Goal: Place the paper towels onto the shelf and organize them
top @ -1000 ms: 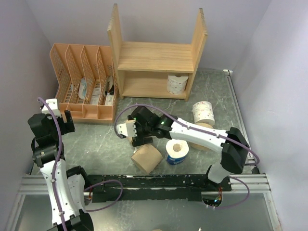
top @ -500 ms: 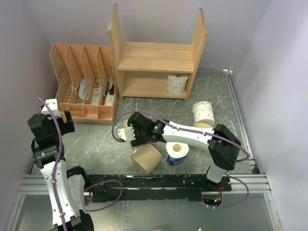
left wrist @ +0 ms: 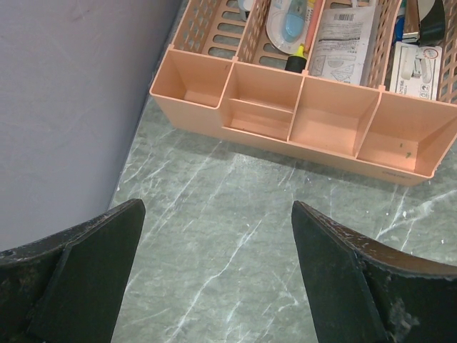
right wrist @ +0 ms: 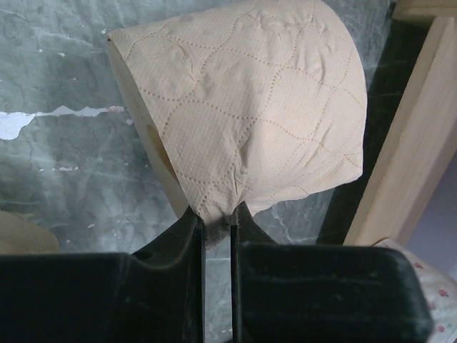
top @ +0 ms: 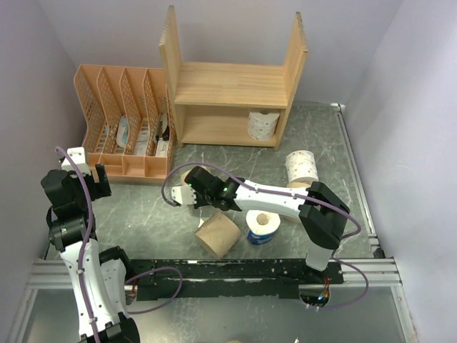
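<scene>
In the right wrist view my right gripper (right wrist: 218, 211) is shut on a pinched fold of the outer sheet of a tan paper towel roll (right wrist: 243, 107) lying on the table. From above, that gripper (top: 187, 189) sits by the shelf's left foot, and the roll (top: 186, 176) is mostly hidden. The wooden shelf (top: 228, 86) has one white printed roll (top: 263, 123) on its lower tier. Another tan roll (top: 218, 234), a blue-wrapped roll (top: 262, 226) and a white roll (top: 301, 167) rest on the table. My left gripper (left wrist: 218, 207) is open over bare table.
An orange lattice file organizer (top: 125, 125) with stationery stands left of the shelf, and its front trays (left wrist: 300, 121) lie just ahead of the left gripper. The front edge of the shelf's bottom board (right wrist: 407, 143) is close to the right of the held roll. Walls enclose the table.
My right gripper has closed from open onto the tan roll's outer sheet, and the right arm has shifted a little to the left. The left arm has not moved.
</scene>
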You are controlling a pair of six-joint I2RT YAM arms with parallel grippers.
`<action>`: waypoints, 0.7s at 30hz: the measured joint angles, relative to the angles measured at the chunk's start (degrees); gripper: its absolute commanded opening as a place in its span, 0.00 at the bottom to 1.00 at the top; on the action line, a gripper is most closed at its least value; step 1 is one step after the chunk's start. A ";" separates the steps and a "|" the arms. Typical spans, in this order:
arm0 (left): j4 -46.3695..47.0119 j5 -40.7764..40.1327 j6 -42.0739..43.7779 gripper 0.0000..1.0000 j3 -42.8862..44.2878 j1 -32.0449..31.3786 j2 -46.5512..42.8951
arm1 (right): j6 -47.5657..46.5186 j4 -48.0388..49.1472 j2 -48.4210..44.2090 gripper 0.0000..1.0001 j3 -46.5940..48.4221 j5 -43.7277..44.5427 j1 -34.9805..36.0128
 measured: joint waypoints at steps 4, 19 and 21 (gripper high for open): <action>0.00 0.00 0.00 0.96 0.00 0.00 -0.04 | 1.64 1.01 -2.36 0.00 -1.88 -1.25 -0.55; -0.02 0.04 0.02 0.95 0.00 0.00 0.11 | 27.26 -14.78 -2.23 0.00 14.78 9.53 -4.48; 0.00 0.04 0.00 0.95 0.00 0.00 0.28 | 31.34 -17.16 -4.57 0.00 16.98 5.97 -6.95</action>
